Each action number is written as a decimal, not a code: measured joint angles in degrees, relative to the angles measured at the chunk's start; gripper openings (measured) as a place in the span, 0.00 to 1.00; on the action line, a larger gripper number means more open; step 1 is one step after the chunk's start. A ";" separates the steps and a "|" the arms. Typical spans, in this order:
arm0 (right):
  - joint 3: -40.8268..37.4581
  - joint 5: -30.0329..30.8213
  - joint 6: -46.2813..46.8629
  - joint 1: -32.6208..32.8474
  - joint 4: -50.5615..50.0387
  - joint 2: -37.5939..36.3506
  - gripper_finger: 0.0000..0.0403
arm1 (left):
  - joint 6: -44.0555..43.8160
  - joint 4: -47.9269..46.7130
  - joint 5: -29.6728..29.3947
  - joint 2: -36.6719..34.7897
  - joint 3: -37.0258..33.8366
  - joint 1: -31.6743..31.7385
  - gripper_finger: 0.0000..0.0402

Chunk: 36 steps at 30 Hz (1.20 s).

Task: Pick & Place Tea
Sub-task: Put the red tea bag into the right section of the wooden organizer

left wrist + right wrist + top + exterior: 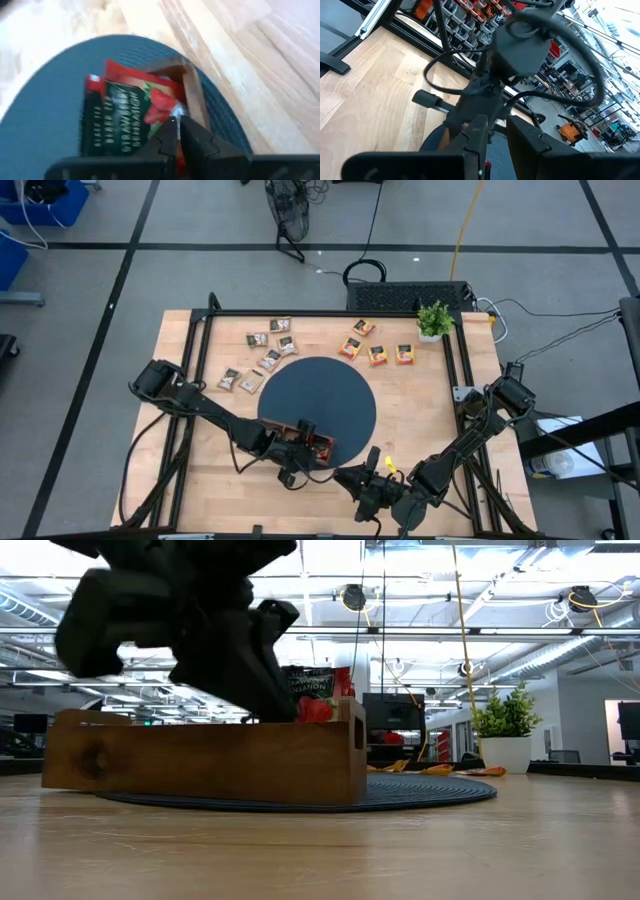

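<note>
The wooden counter (420, 420) carries a round dark mat (330, 395), and at the mat's near edge, directly under the left gripper (308, 442), sits the long wooden tray (200, 760). The left arm (200, 405) reaches in across the counter to that tray; its gripper (176, 131) hangs over the tray's end compartment with the fingers (165, 137) nearly together, their tips at the top edge of a red strawberry tea sachet (135, 107) that stands upright in the compartment. Whether they pinch the sachet or merely touch it is hard to tell from the blurred wrist view. In the low view the sachet (318, 690) rises above the tray wall, just beside the left gripper. The right arm (470, 435) waits at the counter's near edge, its gripper (372, 478) close beside the left one and just off the mat; the fingers (477, 135) stand slightly apart and hold nothing. Beyond the left gripper, past the mat, dark brown sachets (265, 355) lie scattered; across the mat toward the far right lie orange sachets (380, 350), with a small potted plant (434, 320) just past them.
</note>
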 joint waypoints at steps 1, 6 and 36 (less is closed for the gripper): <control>0.00 0.00 0.00 0.00 0.00 0.00 0.15 | -0.06 0.17 -0.20 -0.21 0.02 -0.08 0.08; 0.00 0.01 0.00 0.00 0.02 0.00 0.15 | -0.16 1.80 -0.31 -0.48 0.03 -0.26 0.11; 6.58 -47.98 95.23 5.18 -71.63 0.61 0.57 | -4.72 2.21 -2.55 -21.76 -4.89 -12.33 0.20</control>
